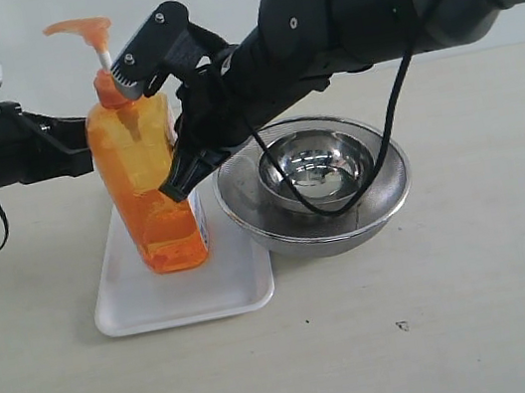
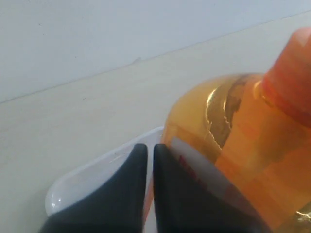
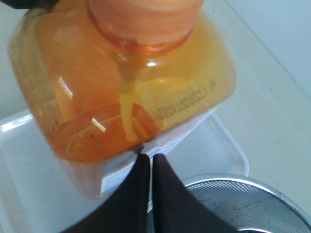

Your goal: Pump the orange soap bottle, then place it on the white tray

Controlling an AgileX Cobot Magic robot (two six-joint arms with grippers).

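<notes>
The orange soap bottle (image 1: 143,176) stands upright on the white tray (image 1: 129,304), its orange pump head (image 1: 78,28) raised on the white stem. My left gripper (image 1: 82,151) is shut, with nothing between its fingers, and its tips rest against the bottle's left side. From the right, my right gripper (image 1: 175,186) is also shut, its tips pressed on the bottle's labelled side. In the left wrist view the left gripper (image 2: 149,146) lies beside the bottle (image 2: 252,145) over the tray (image 2: 73,184). In the right wrist view the right gripper (image 3: 148,156) touches the bottle (image 3: 121,82) above the tray (image 3: 221,141).
A steel mesh bowl (image 1: 389,197) holding a smaller shiny steel bowl (image 1: 317,162) stands right of the tray, touching its edge. The right arm reaches over these bowls. The mesh bowl's rim (image 3: 243,204) shows beside the right gripper. A pale wall runs behind the table.
</notes>
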